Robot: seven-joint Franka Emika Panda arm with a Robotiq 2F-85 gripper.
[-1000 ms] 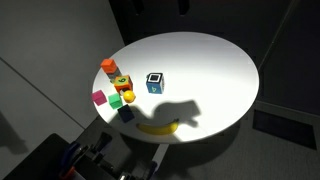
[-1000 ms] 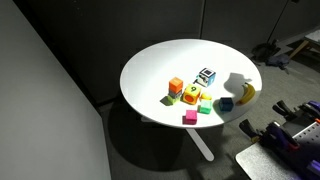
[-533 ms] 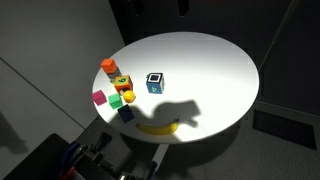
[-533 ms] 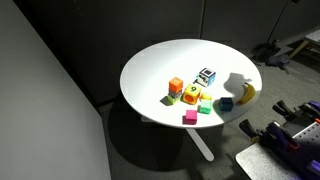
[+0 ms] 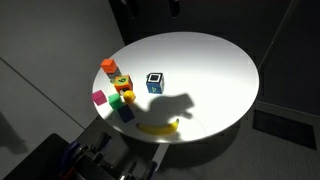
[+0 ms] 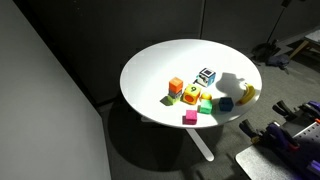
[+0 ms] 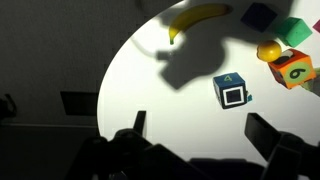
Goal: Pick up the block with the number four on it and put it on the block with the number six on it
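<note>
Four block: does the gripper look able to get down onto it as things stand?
Probably yes. The four block stands on its own, apart from the six block, and the gripper hangs open above it with nothing visible in between.

The four block (image 7: 232, 90) stands near the six block (image 7: 293, 68) (a banana (image 7: 200, 18) lies apart).

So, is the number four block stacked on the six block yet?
No: the number four block rests on the table, apart from the six block.
</note>
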